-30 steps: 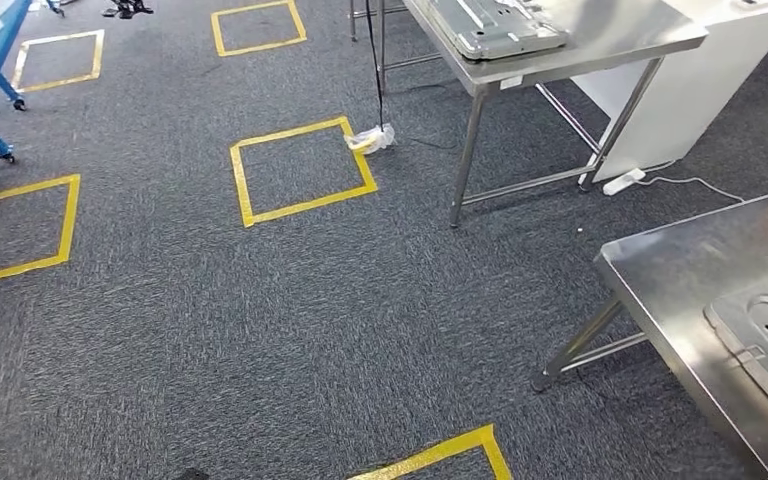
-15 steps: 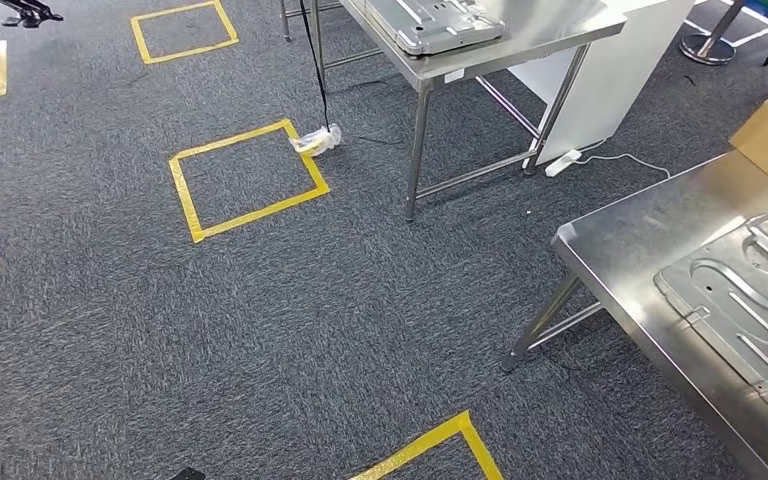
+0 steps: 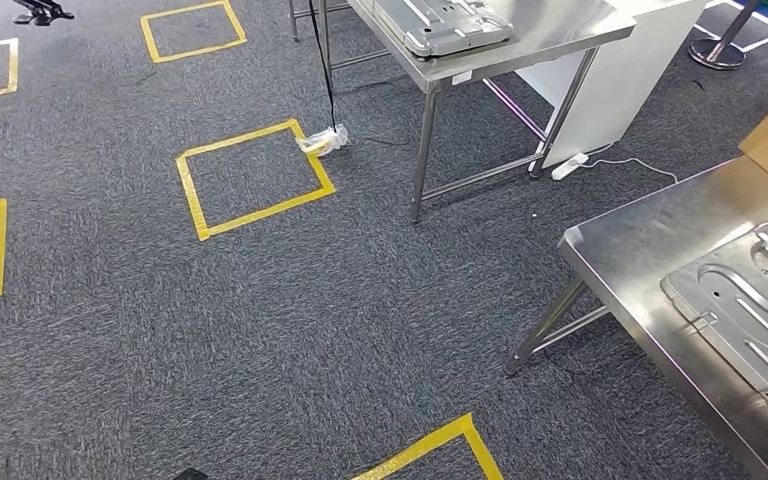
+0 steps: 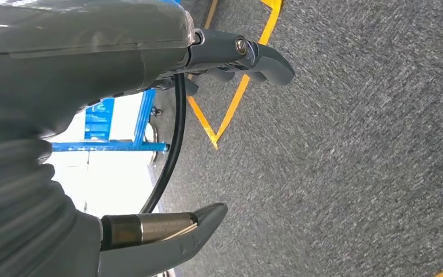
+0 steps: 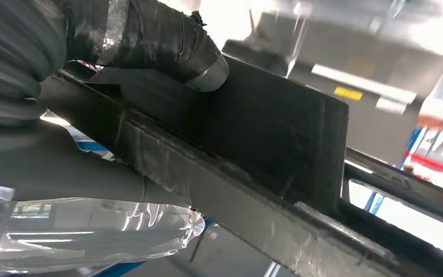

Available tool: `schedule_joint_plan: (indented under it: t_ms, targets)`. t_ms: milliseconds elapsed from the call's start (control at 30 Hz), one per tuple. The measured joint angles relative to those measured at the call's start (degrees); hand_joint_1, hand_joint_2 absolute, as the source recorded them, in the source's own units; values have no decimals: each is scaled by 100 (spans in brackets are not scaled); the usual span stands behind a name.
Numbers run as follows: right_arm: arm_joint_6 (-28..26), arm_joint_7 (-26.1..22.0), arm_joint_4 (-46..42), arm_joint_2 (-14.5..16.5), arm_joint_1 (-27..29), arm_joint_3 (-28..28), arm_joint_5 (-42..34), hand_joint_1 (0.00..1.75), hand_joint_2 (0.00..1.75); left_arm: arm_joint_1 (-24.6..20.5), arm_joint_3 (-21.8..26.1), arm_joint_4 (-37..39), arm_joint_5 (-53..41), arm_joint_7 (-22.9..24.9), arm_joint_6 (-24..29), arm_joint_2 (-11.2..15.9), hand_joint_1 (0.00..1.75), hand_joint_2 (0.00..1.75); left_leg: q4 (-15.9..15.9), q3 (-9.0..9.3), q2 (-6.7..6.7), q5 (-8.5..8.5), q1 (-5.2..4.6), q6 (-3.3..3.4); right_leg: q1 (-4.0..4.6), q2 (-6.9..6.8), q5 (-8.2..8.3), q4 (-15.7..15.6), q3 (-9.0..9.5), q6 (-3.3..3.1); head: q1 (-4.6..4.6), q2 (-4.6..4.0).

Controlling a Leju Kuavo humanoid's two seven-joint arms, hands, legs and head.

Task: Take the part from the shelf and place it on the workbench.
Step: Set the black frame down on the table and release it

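Camera shifted; part against right robot hand (held).

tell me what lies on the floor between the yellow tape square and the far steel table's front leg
In the head view, a crumpled clear plastic wrap lies at the yellow tape square's corner, then bare carpet up to the table leg.

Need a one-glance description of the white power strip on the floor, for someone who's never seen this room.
Start at the far steel table at the top of the head view, with the white cabinet behind it. On the carpet at the cabinet's foot lies the power strip, a short white bar with a white cord trailing right. The other thing lying on the floor nearby is a crumpled clear wrap on the yellow tape.
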Motion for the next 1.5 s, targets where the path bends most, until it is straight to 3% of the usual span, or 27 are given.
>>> schedule_joint_plan:
  t_ms: [267, 433, 667, 800, 1100, 1233, 1500]
  targets:
    - [-248, 103, 1372, 74, -1286, 1054, 394, 175, 175, -10, -8, 0, -19, -68, -15, 28, 0, 175, -15, -5, -5, 9, 11, -5, 11, -9, -2, 35, -19, -3, 0, 0]
    - [-340, 291, 2304, 431, -2022, 1758, 597, 175, 175, -13, -11, 0, -20, -138, -84, 29, 0, 175, -15, -3, -14, 22, 17, -24, 14, -18, -1, 52, -33, -5, 0, 0]
    - [-469, 376, 3075, 860, -2422, 2209, 688, 175, 175, 5, -10, 0, 16, -205, -115, 49, 0, 175, -15, -8, -31, 24, 22, -30, 19, -31, -6, 62, -38, -12, -2, 0]
    - [-472, 350, 3255, 968, -2513, 2279, 701, 0, 0, 9, -9, 0, 23, -195, -125, 57, 0, 175, -15, -6, -29, 24, 24, -31, 21, -29, -6, 62, -32, -13, -2, 0]
    - [-474, 335, 3347, 1062, -2543, 2328, 698, 0, 0, 16, -9, 0, 35, -185, -78, 61, 0, 175, -13, 1, -29, 24, 24, -31, 23, -29, -5, 61, -23, -14, -2, 0]
    - [-528, 365, 3365, 1080, -2586, 2352, 680, 0, 0, 30, -5, 0, 128, -186, -87, 57, 0, 0, -12, 10, -24, 20, 30, -33, 33, -25, -5, 55, 4, -15, -2, 0]
    - [-885, 370, 3074, 1102, -2555, 2420, 605, 0, 0, 78, -1, 0, 164, -204, -98, -23, 0, 0, -9, 13, -17, 18, 37, -36, 43, -21, 0, 50, 20, -20, -2, 0]
